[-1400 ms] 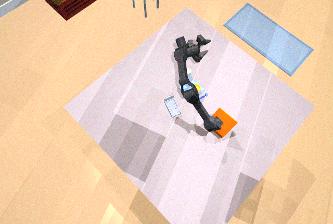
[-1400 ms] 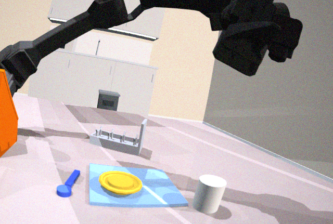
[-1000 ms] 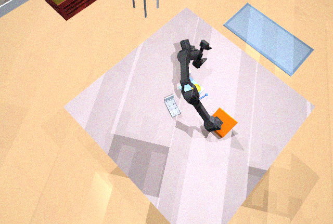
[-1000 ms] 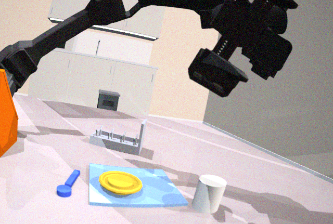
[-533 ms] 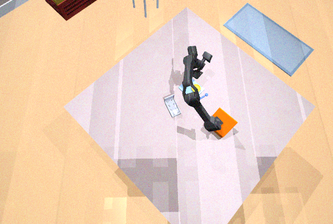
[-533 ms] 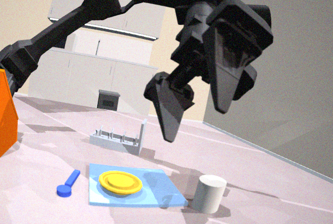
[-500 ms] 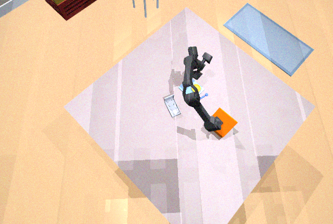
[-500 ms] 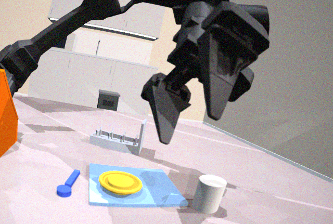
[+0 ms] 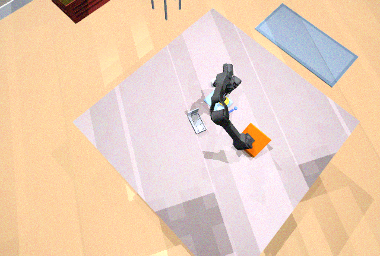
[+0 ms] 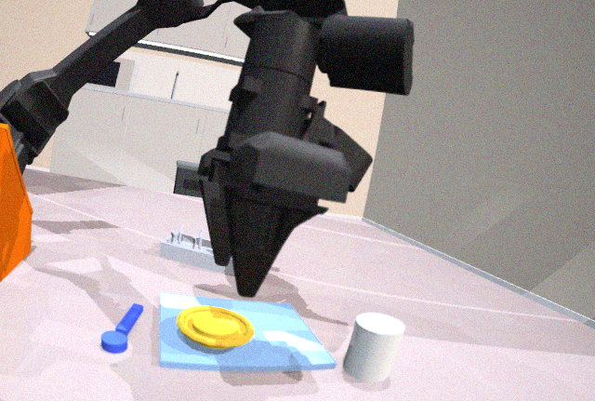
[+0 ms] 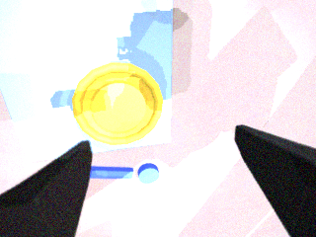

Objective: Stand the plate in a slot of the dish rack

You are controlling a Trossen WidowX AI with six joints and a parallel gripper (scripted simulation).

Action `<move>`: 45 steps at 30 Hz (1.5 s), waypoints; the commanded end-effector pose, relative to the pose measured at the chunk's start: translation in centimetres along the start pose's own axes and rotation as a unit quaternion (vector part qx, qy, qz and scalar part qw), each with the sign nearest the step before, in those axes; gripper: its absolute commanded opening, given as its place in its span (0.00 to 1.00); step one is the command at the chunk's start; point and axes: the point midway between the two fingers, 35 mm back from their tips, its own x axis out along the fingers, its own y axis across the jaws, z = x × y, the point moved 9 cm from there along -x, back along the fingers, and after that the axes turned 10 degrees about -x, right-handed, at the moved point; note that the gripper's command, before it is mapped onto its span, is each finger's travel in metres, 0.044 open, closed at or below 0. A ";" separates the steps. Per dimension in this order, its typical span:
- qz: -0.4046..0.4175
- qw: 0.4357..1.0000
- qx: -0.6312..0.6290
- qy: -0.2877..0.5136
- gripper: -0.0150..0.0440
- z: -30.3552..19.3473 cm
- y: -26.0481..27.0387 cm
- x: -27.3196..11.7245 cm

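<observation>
nothing is done yet: the plate (image 11: 118,103) lies flat just ahead of the wide-open, empty gripper (image 11: 163,178). grasping, slotting it into the rack (image 10: 185,245), releasing and withdrawing all remain.

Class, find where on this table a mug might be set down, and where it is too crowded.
Free: the broad stretch right of the white cylinder, toward the table edge. Crowded: around the blue mat with the plate, spoon, the open claw and the rack.

- The yellow plate (image 10: 215,326) is looking like smooth, slightly glossy plastic.
- The light-blue mat (image 10: 269,343) under it is showing a flat, matt sheet.
- The gripper (image 10: 240,266) is appearing as dull, matt black plastic.
- The white cup (image 10: 374,346) at 3 o'clock of the plate is looking matt and smooth.
- The blue spoon (image 10: 121,329) is looking like smooth plastic.
</observation>
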 end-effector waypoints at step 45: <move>0.050 0.998 0.002 -0.045 0.93 -0.4 1.7 6.6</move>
